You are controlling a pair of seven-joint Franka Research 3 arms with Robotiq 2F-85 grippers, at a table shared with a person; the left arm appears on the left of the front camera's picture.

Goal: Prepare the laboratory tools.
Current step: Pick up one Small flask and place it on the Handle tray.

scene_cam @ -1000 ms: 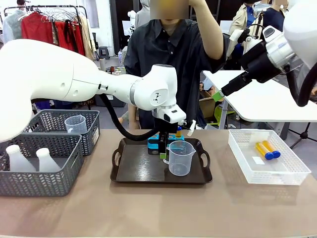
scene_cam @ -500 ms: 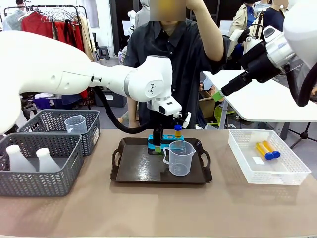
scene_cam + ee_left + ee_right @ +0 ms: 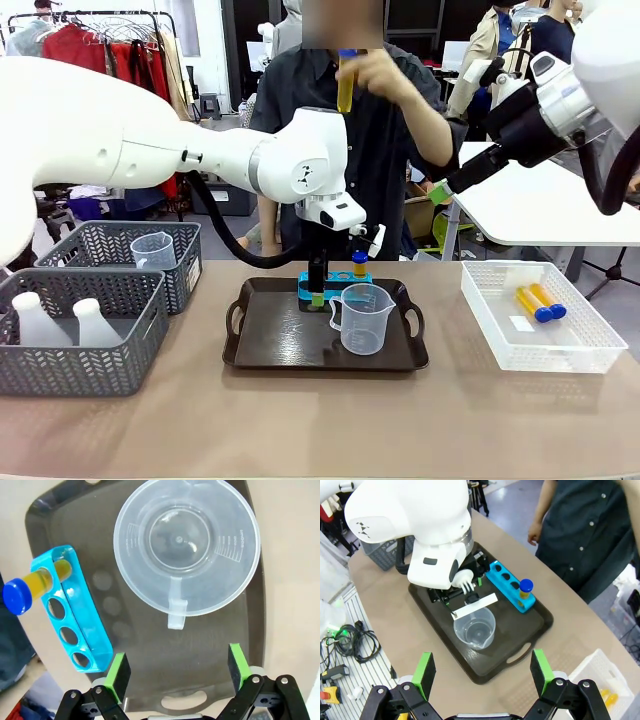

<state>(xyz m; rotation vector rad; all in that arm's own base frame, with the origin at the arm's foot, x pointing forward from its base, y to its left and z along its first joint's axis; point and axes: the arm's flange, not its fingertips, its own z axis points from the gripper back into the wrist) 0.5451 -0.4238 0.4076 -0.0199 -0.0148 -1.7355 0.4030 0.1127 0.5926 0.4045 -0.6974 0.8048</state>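
- Where the table (image 3: 320, 420) runs between robot and person, the left arm (image 3: 150, 150) reaches in over its middle.
- The dark brown tray (image 3: 270, 345) sits mid-table. To the robot's left, the nearer grey basket (image 3: 80, 365) holds two white flasks (image 3: 35, 320), and the farther grey basket (image 3: 110, 245) holds a spare beaker (image 3: 152, 250).
- To the right, a white basket (image 3: 540, 350) holds two loose tubes (image 3: 540, 302).
- The left gripper (image 3: 179, 667) hangs over the tray beside the rack's end, its claw spread wide with nothing in it.
- The right gripper (image 3: 482, 671) is up in the air, just as wide open and empty.
- The measuring beaker (image 3: 363, 318) stands upright on the tray.
- The blue rack (image 3: 82, 625) lies along the tray's far edge, with one racked tube (image 3: 35, 582) in an end hole.
- The person's hand (image 3: 385, 75) holds a raised tube (image 3: 346, 85) upright.
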